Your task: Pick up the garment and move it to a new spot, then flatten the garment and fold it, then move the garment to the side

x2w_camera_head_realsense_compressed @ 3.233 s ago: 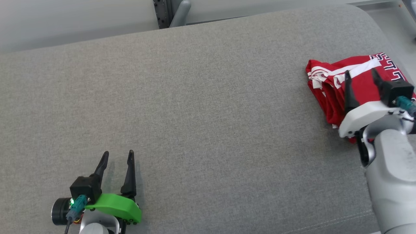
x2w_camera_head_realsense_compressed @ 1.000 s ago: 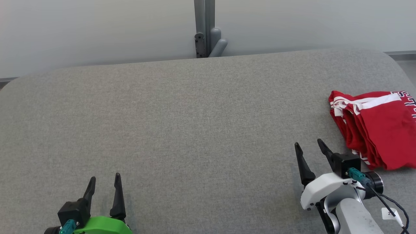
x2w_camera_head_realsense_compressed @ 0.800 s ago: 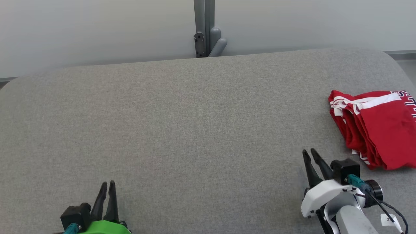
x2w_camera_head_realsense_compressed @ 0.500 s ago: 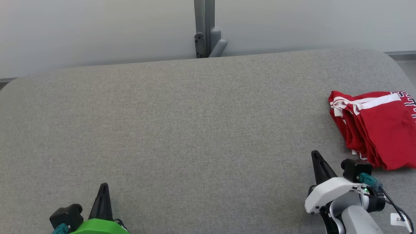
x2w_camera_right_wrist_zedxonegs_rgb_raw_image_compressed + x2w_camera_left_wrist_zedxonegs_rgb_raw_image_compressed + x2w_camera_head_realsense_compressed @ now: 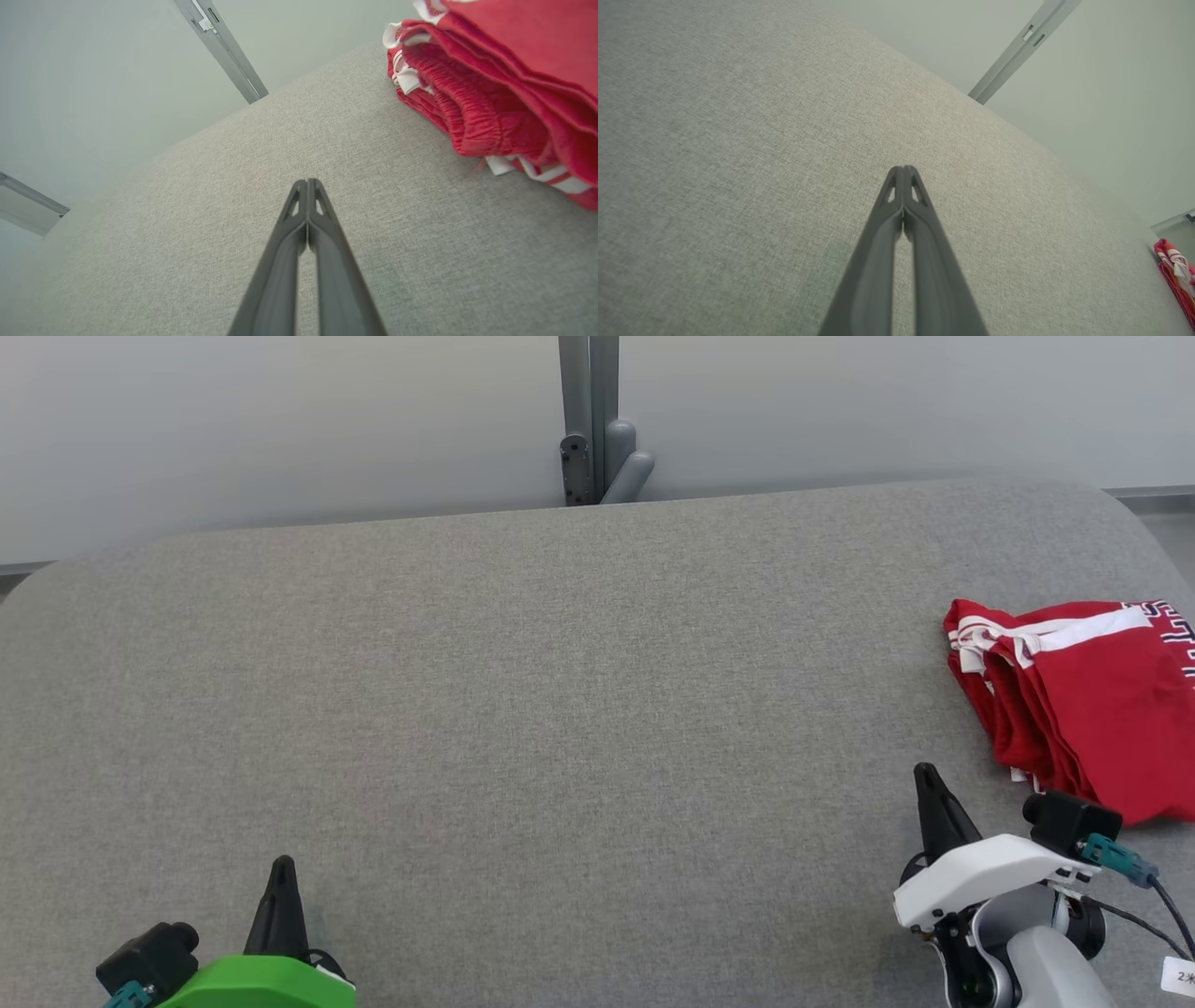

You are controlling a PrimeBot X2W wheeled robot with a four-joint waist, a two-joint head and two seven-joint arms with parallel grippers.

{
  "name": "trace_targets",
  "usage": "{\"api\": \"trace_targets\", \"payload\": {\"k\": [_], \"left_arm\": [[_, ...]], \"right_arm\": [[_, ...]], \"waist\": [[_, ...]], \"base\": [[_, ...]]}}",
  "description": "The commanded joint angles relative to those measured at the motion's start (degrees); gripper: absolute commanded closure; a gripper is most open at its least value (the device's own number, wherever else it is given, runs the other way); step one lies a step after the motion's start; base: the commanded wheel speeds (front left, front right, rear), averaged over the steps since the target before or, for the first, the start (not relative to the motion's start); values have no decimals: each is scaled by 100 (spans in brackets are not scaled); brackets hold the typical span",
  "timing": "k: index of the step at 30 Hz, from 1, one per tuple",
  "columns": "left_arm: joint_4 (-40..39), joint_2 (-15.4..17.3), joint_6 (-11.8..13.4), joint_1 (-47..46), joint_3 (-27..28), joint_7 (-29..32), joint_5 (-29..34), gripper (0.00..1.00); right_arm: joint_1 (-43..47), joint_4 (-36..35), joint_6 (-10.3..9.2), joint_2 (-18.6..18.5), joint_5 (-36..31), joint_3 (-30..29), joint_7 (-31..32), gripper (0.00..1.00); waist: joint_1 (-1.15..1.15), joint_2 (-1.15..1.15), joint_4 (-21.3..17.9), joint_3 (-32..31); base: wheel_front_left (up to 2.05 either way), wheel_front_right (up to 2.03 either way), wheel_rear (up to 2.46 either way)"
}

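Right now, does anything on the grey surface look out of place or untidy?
Nothing stands out. The folded garment lies at the right end of the grey surface, its layers slightly uneven. The left tool and right tool are shut, holding nothing.

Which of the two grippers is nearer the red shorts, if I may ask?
The right gripper, white-housed, beside the red shorts; the green left gripper sits far off.

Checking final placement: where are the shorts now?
Head view: the folded red shorts lie at the right edge of the grey surface, just beyond the shut right pincer, untouched.
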Motion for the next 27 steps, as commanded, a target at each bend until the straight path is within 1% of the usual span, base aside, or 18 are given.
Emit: {"api": "trace_targets", "payload": {"k": [1, 17, 27], "left_arm": [[-102, 21, -45, -172, 28, 30, -190, 100], [-251, 29, -93, -255, 134, 359, -1452, 100], [-330, 33, -111, -304, 180, 523, -2073, 100]], "right_arm": [[-14, -138, -1, -26, 223, -29, 38, 100], [90, -431, -2, -34, 1640, -154, 387, 100], [141, -575, -2, -38, 2339, -217, 560, 100]], "waist": [[0, 0, 1, -2], [0, 0, 12, -33], [0, 0, 18, -51]], "base": [[0, 0, 0], [0, 0, 0], [0, 0, 0]]}}
